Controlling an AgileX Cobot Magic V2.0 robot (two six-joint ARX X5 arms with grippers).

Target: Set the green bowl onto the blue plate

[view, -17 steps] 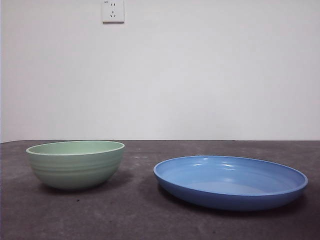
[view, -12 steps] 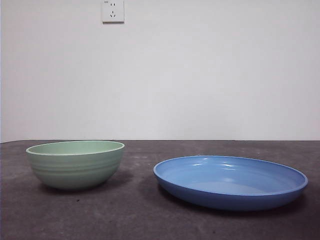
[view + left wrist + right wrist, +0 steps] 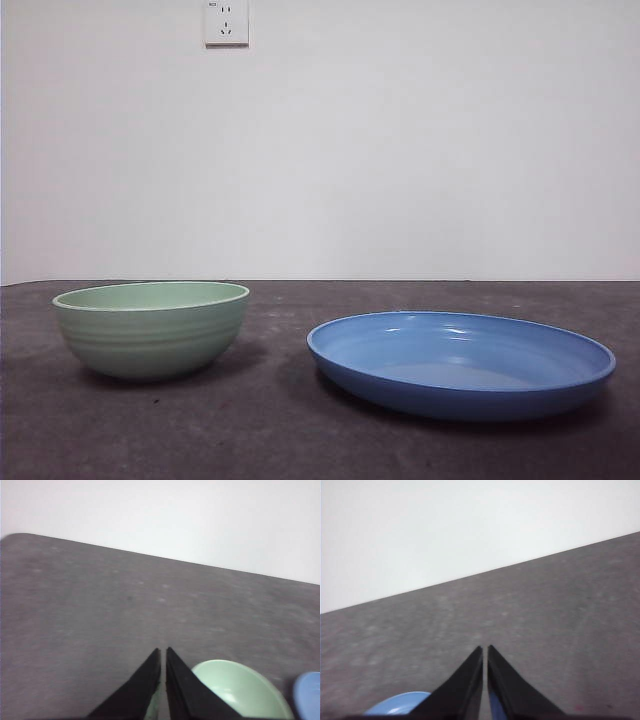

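Green bowl (image 3: pixel 150 327) empty, upright on table (image 3: pixel 270 440); blue plate (image 3: pixel 460 362) empty beside it.

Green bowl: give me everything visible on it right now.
The green bowl is pale mint, glossy, ceramic-looking, round, with faint horizontal ridges outside and a lighter rim. It stands upright on the dark table, apart from the blue plate beside it, and narrower than it. What shows of its inside looks empty. Nothing touches it but the table. The left wrist view shows it beyond the left gripper, whose fingers are shut.
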